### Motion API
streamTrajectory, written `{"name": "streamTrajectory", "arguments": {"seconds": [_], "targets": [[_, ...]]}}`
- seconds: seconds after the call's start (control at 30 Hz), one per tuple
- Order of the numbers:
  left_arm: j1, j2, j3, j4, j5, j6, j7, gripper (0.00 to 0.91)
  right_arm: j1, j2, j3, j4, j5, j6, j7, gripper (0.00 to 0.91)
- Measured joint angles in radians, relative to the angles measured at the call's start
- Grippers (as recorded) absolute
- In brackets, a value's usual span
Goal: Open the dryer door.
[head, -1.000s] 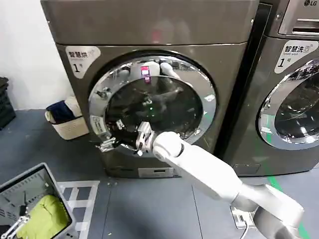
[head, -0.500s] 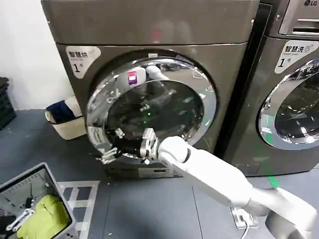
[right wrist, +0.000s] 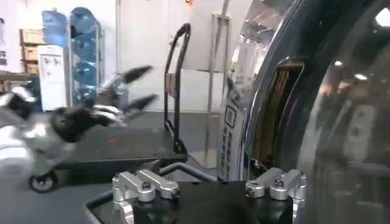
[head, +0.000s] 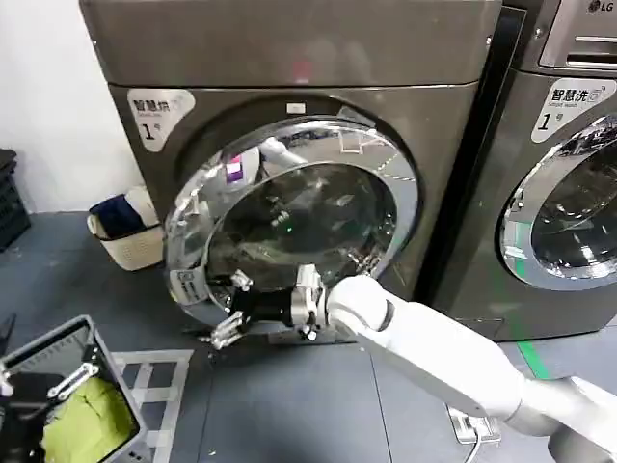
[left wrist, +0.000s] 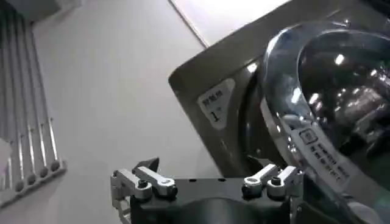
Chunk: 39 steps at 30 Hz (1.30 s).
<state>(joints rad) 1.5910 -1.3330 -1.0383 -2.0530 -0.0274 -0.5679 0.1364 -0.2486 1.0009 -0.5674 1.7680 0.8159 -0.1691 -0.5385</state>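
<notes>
Mid-swing: door point(head: 289, 217) unlatched, ajar on machine "1".
Right tool point(head: 228, 313) at the door's lower-left rim, fingers apart, gripping nothing. Left tool point(head: 67, 384) moving, still low, open. Next, probably: sweep wider on the hinge.

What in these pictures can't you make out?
- Drum inside: head view, reflections on the door glass hide it.
- Whether the right pincer touches the door rim: head view, too small to tell.
- Sticker text: left wrist view, blurred.
- Basket contents: head view, partly hidden by the left pincer and the bottom edge.
</notes>
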Motion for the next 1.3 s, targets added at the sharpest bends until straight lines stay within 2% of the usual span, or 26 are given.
{"name": "streamTrajectory", "arguments": {"seconds": [0.37,0.53,0.83,1.07,1.3], "targets": [[-0.146,0.129,0.084,0.071,0.046,0.128,-0.055,0.907,-0.031,-0.107,0.011,0.109,0.007,0.003,-0.079,0.907],[-0.204,0.195,0.149,0.115,0.094,0.141,-0.070,0.907,-0.035,-0.148,0.015,0.138,0.005,0.011,-0.114,0.907],[-0.319,0.298,0.312,0.197,0.167,0.142,-0.073,0.907,-0.067,-0.240,0.063,0.190,0.000,0.037,-0.215,0.907],[-0.415,0.355,0.466,0.238,0.188,0.126,-0.054,0.907,-0.128,-0.323,0.132,0.224,-0.024,0.088,-0.324,0.907],[-0.478,0.383,0.590,0.276,0.209,0.043,-0.030,0.907,-0.267,-0.408,0.291,0.251,-0.020,0.140,-0.441,0.907]]}}
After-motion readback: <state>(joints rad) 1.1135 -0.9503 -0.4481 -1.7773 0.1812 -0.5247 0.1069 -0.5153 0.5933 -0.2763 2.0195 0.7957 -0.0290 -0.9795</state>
